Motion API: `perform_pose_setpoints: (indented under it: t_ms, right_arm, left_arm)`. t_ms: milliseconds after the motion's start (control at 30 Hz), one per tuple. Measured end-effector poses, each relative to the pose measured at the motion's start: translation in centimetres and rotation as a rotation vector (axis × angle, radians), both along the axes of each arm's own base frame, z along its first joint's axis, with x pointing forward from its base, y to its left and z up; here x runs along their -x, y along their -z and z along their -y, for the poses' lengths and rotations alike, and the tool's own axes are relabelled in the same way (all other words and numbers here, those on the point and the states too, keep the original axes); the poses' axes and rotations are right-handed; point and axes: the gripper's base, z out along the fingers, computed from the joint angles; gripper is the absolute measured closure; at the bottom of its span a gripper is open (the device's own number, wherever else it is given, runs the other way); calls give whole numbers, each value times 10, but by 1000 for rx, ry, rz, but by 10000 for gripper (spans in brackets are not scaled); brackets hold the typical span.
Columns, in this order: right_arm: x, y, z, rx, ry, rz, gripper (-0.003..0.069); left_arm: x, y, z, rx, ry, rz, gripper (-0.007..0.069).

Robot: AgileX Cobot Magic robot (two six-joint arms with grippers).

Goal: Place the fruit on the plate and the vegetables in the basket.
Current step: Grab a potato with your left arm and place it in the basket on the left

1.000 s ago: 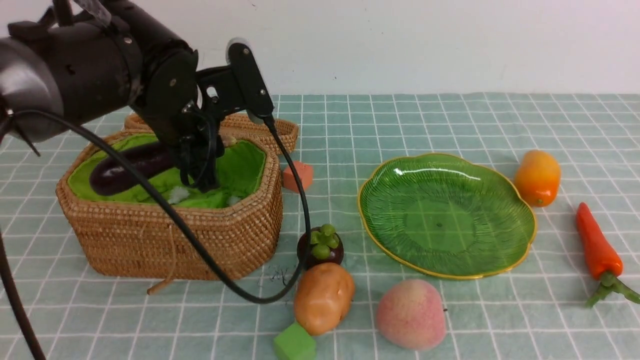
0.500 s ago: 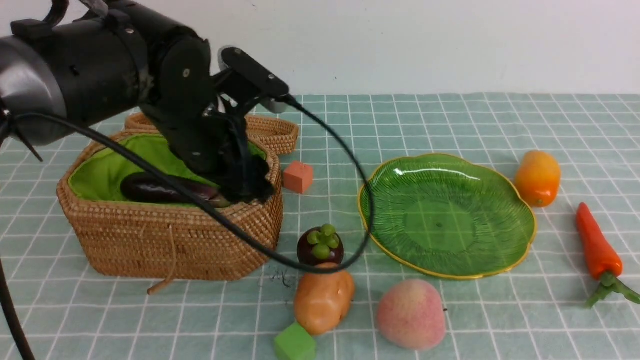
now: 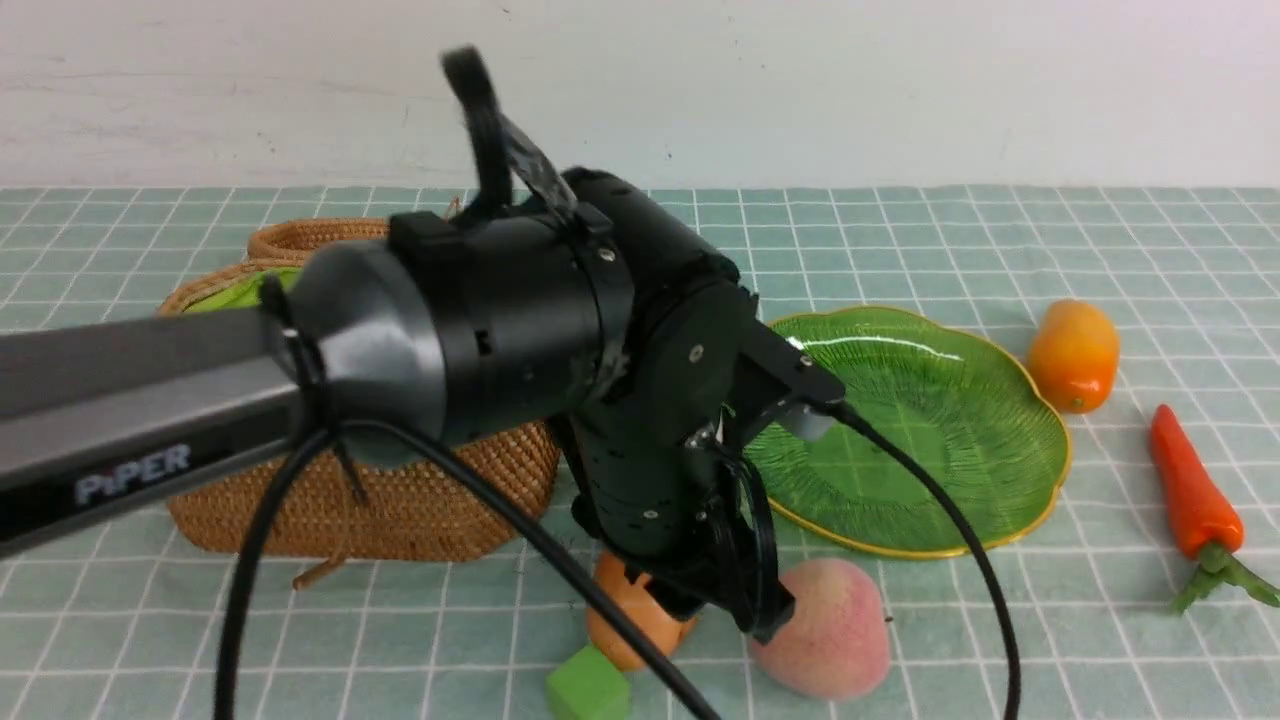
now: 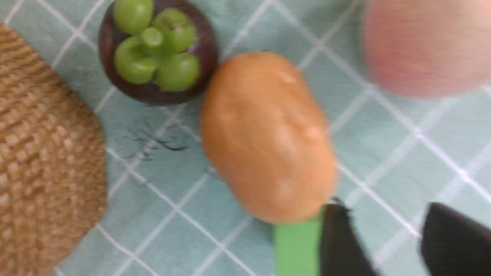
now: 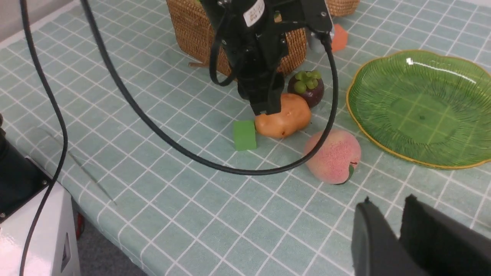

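Tan-orange, the potato (image 4: 268, 138) lies on the checked cloth of the bench, just beside the mangosteen (image 4: 157, 53) at one end and against the green cube (image 5: 244, 135) at the other. The left tool (image 5: 264, 107) hangs over the cube end of the potato, pointing down. In the right wrist view its tips sit at the potato's upper edge, but whether they touch it cannot be told. In the left wrist view its two fingers (image 4: 337, 241) stand apart with only cloth between them, and they hold nothing.

The peach (image 3: 825, 640) lies near the potato, on the plate's side. The plate (image 3: 930, 430) carries no fruit, and beyond it lie the mango (image 3: 1073, 355) and the carrot (image 3: 1193, 490). The basket (image 3: 400, 500) stands behind the left arm, which hides its inside.

The right tool (image 5: 399, 226) hovers over bare cloth, well apart from the fruit, with a narrow gap between its fingers and nothing in it.
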Motion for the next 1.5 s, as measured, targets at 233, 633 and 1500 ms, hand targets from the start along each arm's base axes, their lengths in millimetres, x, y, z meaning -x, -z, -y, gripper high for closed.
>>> perform_pose_setpoints:
  t_ms: [233,633,1500]
  right_arm:
    - [0,1,0,-2,-3,-4,529]
    - [-1,3,-1,0,-3,-10,531]
    - [-3,5,-2,-5,-3,-14,533]
  left_arm:
    - [-21,31,5,-56,-123,89,-33]
    - [-28,62,13,-61,-177,60,-20]
    - [-16,20,1,-11,-263,59,32]
